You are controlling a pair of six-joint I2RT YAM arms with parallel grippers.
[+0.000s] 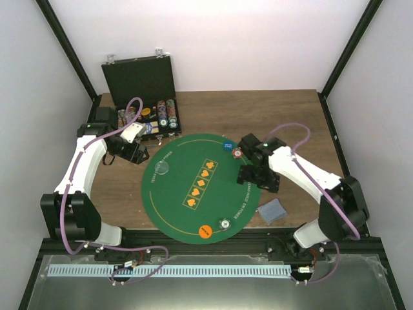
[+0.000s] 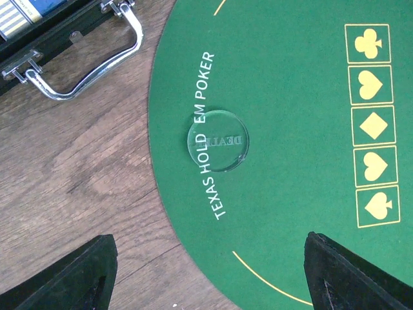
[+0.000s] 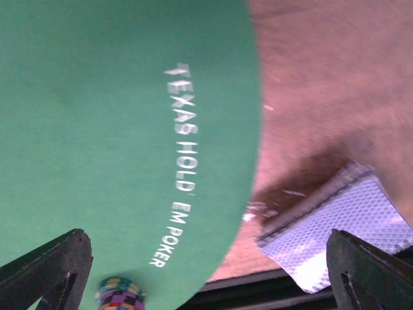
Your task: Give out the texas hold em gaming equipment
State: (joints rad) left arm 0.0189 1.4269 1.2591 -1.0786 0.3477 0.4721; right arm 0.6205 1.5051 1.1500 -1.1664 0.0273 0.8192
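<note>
Wood tabletop [image 1: 290,116] is partly covered by the green mat [image 1: 174,206], on which a clear disc [image 2: 217,139], an orange disc [image 1: 205,230] and others are already placed, while the cards [image 1: 272,211] lie undealt just off its right edge, with the left gripper [image 2: 210,271] and right gripper [image 3: 206,258] held open, empty, over its sides.

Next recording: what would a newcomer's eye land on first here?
The round green mat fills the middle of the table. An open black case stands behind it, far left. A clear disc lies on the mat's left part, and cards lie on the wood to its right.
</note>
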